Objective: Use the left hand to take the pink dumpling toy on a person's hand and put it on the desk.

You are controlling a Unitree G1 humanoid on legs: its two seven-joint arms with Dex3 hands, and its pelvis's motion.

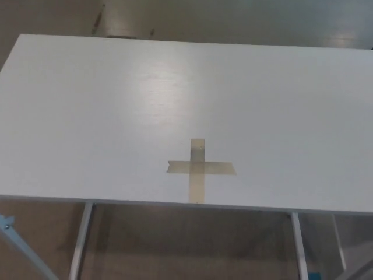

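Across the head view a white desk [87,116] is filling the frame, a cross of tan tape [198,168] lying near its front edge. Metal legs [80,239] are showing below, over brownish floor [204,17]. Neither robot hand nor the pink dumpling toy is showing.

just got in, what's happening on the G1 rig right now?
Nothing is being handled at the moment. The head view shows only the white desk with a cross of tan tape near its front edge, and the desk's metal legs below. Neither robot hand is in the picture, no person's hand shows, and no pink dumpling toy is visible, so the handover has not started as far as this view tells.
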